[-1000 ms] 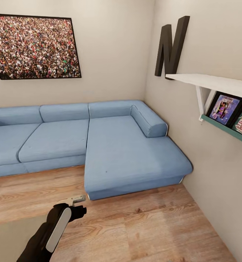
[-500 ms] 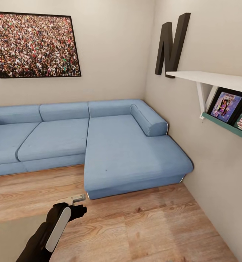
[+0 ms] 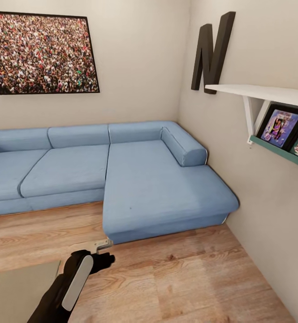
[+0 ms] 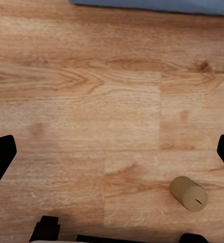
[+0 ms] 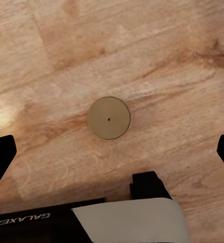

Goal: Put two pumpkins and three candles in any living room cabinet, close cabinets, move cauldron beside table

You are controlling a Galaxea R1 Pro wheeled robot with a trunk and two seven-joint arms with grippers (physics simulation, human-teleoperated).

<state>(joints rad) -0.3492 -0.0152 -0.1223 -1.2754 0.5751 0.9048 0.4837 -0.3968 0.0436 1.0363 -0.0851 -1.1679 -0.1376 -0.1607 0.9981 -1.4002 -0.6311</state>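
Note:
In the left wrist view a stubby tan candle (image 4: 188, 193) rests on the wooden floor, off to one side of my open left gripper (image 4: 112, 154), whose dark fingertips (image 4: 1, 158) stand far apart. The right wrist view looks straight down on the round top of a candle (image 5: 108, 118) standing on the floor, between the spread fingers of my open right gripper (image 5: 112, 152) and apart from them. In the head view my left gripper (image 3: 96, 249) hangs low over the floor, by the corner of the grey-topped table (image 3: 19, 289). Pumpkins, cabinet and cauldron are out of view.
A blue corner sofa (image 3: 122, 175) fills the room's far side. On the right wall a white shelf (image 3: 261, 94) with framed pictures juts out at head height. Bare wooden floor (image 3: 180, 278) lies between sofa and table.
The whole head picture has shifted a little, so the camera moved. My left arm has edged slightly to the right in the picture. Both grippers hold nothing.

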